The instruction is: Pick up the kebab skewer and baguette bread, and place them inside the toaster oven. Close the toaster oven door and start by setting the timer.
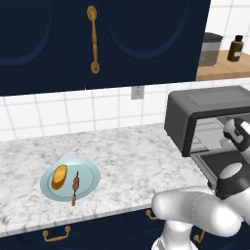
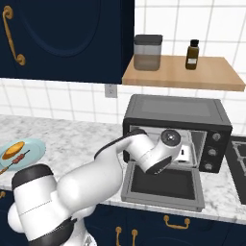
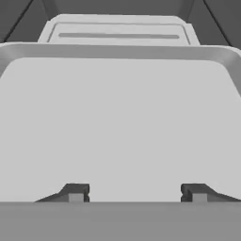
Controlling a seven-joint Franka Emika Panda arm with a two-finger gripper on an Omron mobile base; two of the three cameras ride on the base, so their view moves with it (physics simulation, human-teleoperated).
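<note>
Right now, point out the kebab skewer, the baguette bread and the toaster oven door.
kebab skewer (image 1: 75, 184), left base view, the meat chunks.
baguette bread (image 1: 59, 177), left base view, middle of the loaf.
toaster oven door (image 2: 163, 184), right base view, the dropped-open window panel.

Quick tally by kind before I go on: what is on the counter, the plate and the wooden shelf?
Food on the plate: 2, the baguette bread and the kebab skewer
Plates: 1, the light blue plate
Ovens: 1, the toaster oven, door down
Shelf containers: 2, the grey canister and the brown bottle
Total: 6
</note>
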